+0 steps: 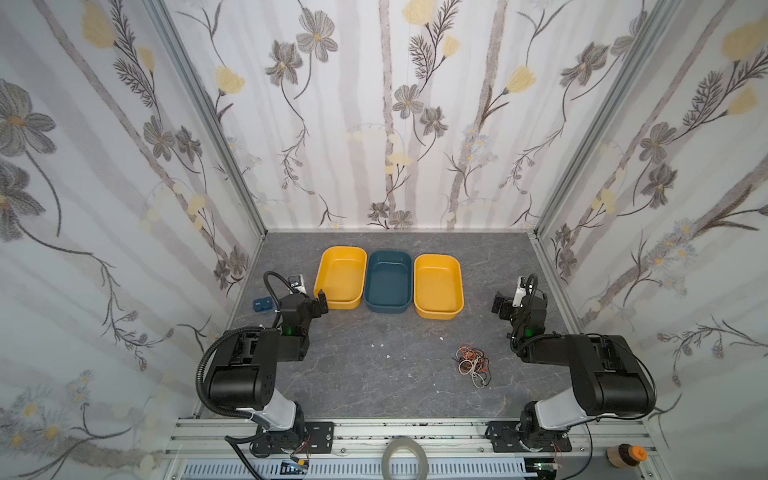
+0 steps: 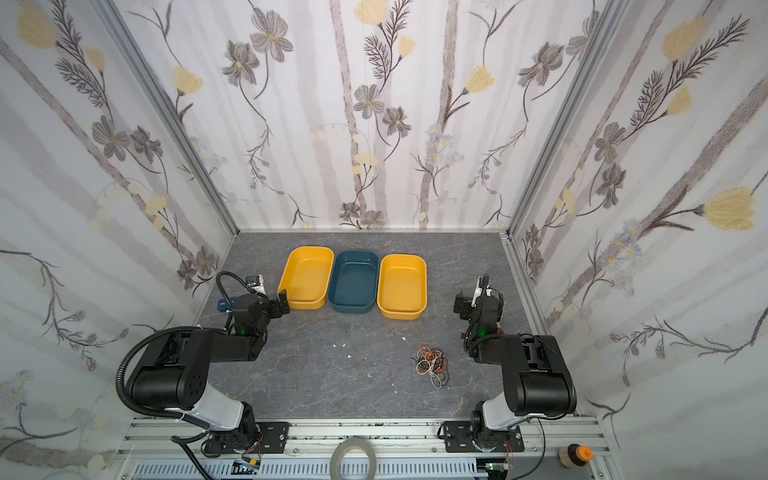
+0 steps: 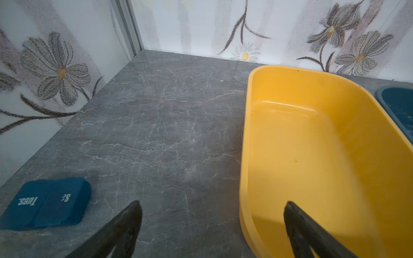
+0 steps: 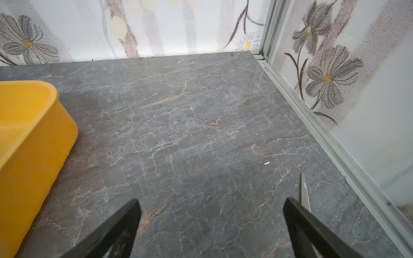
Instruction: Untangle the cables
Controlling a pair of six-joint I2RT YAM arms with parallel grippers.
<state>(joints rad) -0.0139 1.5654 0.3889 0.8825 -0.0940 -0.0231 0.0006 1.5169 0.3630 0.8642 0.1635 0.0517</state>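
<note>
Three trays sit side by side at 12 o'clock on the grey marble-look table (image 1: 374, 390): a left yellow tray (image 1: 340, 254), a teal tray (image 1: 388, 257) in the middle and a right yellow tray (image 1: 439, 262), rims pretty much touching.

In both top views the cables (image 1: 473, 364) are down at about 4 o'clock from the table's middle. They're one loose knot of orange, white and black wire lying flat on the table, well apart from the trays and near the right arm.

The left pincer (image 3: 212, 205) hangs at roughly 10 o'clock, spread wide with nothing in it, one finger over the near corner of the left yellow tray. A little blue pill box (image 3: 49, 203) marked "Tues." lies at 9 o'clock by the left wall.

The right pincer (image 4: 211, 203) is at about 2 o'clock, also wide open and gripping nothing, with bare table under it and the right yellow tray just off to its side. Neither pincer touches the cables.

A grey tape roll (image 1: 405, 457) sits on the rail at 6 o'clock.
</note>
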